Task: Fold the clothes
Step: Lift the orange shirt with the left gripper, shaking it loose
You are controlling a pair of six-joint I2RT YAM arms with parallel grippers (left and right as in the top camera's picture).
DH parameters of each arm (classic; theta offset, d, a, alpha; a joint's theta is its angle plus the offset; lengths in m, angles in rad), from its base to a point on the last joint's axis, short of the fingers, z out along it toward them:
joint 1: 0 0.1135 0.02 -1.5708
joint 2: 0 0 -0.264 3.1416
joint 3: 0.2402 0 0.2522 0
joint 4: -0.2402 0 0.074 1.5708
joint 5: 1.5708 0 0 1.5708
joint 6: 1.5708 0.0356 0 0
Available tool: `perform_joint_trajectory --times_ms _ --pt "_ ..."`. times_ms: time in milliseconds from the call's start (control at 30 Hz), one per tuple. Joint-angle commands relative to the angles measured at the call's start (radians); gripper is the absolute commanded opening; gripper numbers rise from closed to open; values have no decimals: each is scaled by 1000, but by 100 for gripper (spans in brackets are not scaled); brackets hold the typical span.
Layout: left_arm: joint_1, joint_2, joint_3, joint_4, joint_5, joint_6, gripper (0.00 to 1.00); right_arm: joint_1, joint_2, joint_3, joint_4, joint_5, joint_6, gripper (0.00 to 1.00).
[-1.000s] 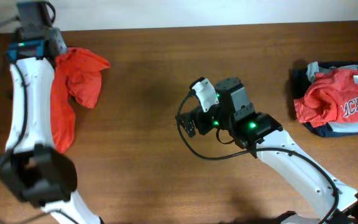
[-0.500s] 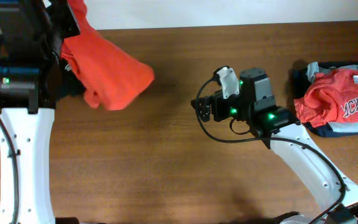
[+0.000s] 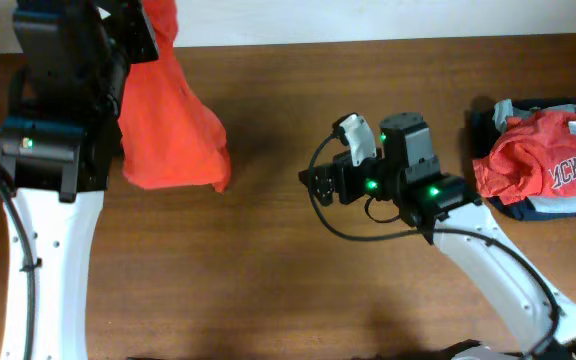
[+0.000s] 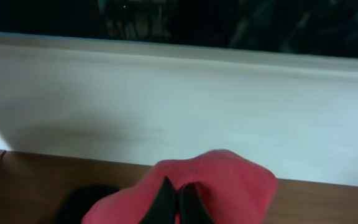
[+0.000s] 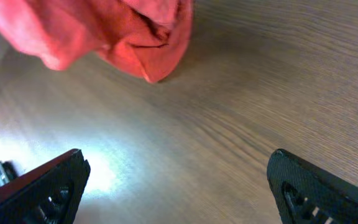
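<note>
One wood table (image 3: 268, 280) under hanging orange-red T-shirt (image 3: 173, 130), white surface (image 4: 179, 106) beyond

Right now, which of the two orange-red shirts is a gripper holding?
The plain orange-red T-shirt at far left, hanging from the shut left gripper; the lettered shirt lies untouched on the pile at right.

Matt cloth T-shirt (image 3: 168, 130), grained wood table (image 3: 268, 270)

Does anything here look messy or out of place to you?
Nothing looks spilled or damaged. The orange-red T-shirt hangs bunched from the left end effector at the far left of the table, and a pile of loosely folded clothes lies at the right edge.
</note>
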Motion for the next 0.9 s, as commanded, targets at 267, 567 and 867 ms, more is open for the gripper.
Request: perform_joint_trajectory --times_ms 267,567,867 --pt "-74 -98 17 16 7 -2 0 27 -182 20 -65 -12 -20 95" --pt "-135 -147 17 19 4 -3 1 27 -186 19 -95 11 -5 95" --pt "-249 -41 17 105 -218 -50 1 31 -183 19 -94 97 330 89"
